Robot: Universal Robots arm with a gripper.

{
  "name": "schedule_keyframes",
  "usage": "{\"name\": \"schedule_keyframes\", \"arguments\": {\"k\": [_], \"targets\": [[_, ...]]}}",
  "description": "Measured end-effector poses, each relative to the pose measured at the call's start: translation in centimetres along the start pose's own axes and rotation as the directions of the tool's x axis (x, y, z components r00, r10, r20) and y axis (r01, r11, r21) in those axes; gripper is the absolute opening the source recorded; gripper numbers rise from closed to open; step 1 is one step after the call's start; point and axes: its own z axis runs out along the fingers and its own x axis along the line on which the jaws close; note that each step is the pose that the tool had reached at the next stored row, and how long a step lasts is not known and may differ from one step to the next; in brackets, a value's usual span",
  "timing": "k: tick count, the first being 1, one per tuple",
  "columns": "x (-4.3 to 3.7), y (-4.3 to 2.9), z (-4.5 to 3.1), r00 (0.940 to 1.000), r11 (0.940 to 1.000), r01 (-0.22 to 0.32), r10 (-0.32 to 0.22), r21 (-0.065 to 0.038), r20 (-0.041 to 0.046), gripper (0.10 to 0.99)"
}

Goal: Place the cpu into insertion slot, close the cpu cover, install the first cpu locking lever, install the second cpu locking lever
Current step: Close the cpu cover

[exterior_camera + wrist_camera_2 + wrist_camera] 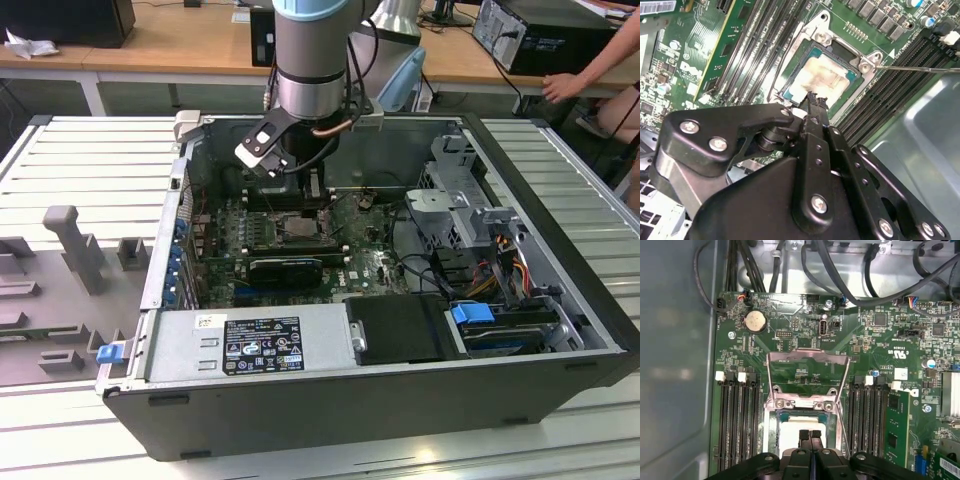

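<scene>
Pinched gripper [808, 434] apparently touches cpu [826, 75]; cpu cover [805, 357] raised.

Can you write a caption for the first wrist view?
Shut gripper at the cpu seated in the insertion slot, cpu cover open.

Silver-grey cpu [822, 75] — beige-smudged — silver cpu cover [807, 357], green board [800, 320], black end effector [814, 100]

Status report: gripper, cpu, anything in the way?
Gripper shut, tips low over the cpu. Cpu lying in the insertion slot, cpu cover hinged open. Thin locking lever unlatched beside the slot.
</scene>
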Motion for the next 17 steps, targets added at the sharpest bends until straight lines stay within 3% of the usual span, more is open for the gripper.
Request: {"name": "schedule_keyframes", "arguments": {"k": [12, 17], "targets": [[0.07, 0.13, -2.74, 1.0000, 1.0000, 0.000, 0.000, 0.000, 0.0000, 0.106], [0.06, 0.57, -2.90, 1.0000, 1.0000, 0.000, 0.000, 0.000, 0.0000, 0.106]]}}
